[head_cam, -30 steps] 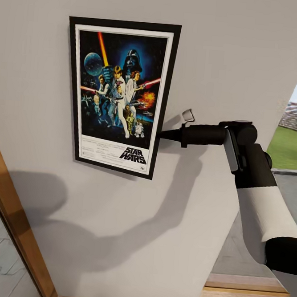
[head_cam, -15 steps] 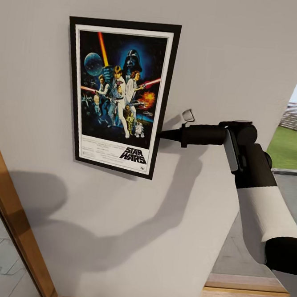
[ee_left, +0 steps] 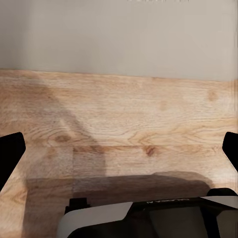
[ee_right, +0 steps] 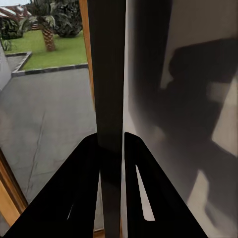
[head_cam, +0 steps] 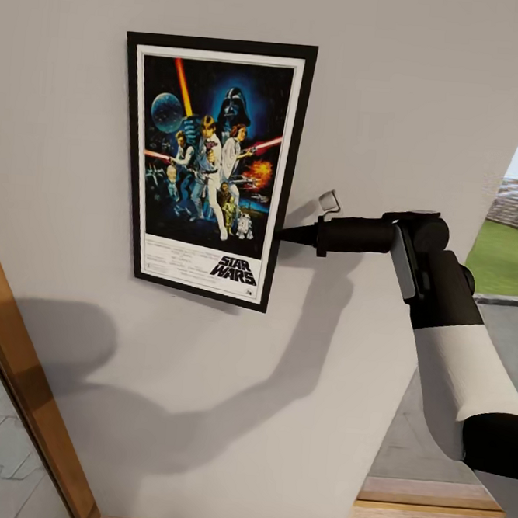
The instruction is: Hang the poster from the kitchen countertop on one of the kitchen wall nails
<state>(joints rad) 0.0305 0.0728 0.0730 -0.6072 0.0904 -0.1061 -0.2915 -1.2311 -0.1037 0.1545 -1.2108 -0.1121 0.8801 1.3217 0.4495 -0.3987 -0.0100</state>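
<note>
Grey wall (head_cam: 428, 93) stands behind the poster (head_cam: 211, 169), which is held nearly upright a little off it, its lower end leaning slightly toward our right arm. Our right claw (head_cam: 286, 234) pinches the frame's right edge; at the wrist we see both fingers (ee_right: 87, 183) closed on the dark frame edge (ee_right: 109, 74). We cannot see a nail, and the poster is not yet hung: we are still positioning it at the wall. Our left claw (ee_left: 119, 148) hangs spread wide above the wooden floor (ee_left: 129, 119), holding nothing.
</note>
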